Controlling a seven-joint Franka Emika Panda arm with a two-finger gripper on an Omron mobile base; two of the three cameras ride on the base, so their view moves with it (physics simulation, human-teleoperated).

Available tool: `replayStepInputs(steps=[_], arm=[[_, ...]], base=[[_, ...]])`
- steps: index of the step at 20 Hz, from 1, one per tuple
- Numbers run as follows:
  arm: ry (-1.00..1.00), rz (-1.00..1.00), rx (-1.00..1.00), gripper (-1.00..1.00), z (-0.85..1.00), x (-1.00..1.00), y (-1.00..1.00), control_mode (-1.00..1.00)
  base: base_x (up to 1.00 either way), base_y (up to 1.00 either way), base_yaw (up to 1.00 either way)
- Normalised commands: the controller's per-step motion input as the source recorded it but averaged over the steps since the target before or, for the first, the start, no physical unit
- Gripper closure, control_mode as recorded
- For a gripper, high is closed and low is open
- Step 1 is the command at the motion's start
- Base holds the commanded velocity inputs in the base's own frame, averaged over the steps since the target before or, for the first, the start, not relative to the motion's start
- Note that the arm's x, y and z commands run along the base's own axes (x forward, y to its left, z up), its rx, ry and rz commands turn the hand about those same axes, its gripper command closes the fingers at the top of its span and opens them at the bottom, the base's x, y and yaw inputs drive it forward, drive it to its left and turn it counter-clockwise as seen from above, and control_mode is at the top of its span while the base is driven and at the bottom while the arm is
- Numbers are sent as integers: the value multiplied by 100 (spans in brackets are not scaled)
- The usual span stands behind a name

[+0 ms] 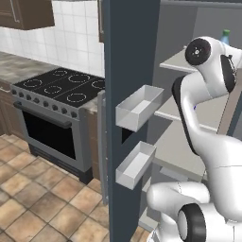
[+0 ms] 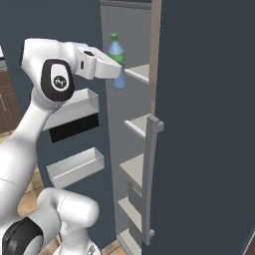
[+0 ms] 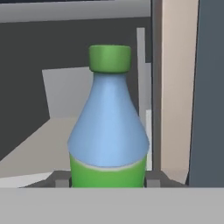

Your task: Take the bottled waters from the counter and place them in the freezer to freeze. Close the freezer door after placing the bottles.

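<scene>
Now, our claw: we see the two-finger gripper (image 3: 108, 183) clamped on the slim blue-green plastic bottle with a green cap (image 3: 108, 127), a fingertip at each side of its middle.
Bottle: held upright just in front of the slate-blue freezer (image 2: 209, 124), level with its top pale grey shelf (image 2: 139, 72).
Freezer door: the tall slate-blue panel (image 1: 126, 61) stands open, two pale grey bins (image 1: 138, 108) facing in.
Nearby: black six-ring stovetop (image 1: 64, 85) beyond the door, grey-brown stone counter (image 1: 16, 66) further left.
</scene>
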Motion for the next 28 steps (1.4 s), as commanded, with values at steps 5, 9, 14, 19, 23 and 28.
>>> replayStepInputs(steps=[5, 9, 14, 19, 23, 28], arm=[[0, 0, 0, 100, 10, 30, -7, -100], [0, 0, 0, 100, 4, 60, -9, -100], [0, 0, 0, 100, 0, 56, -29, -100], [0, 0, 0, 100, 0, 43, -34, -100], [0, 0, 0, 100, -5, 31, -6, -100], [0, 0, 0, 100, -20, 18, -1, -100]], base=[[0, 0, 0], [0, 0, 0], [0, 0, 0], [0, 0, 0], [0, 0, 0], [0, 0, 0]])
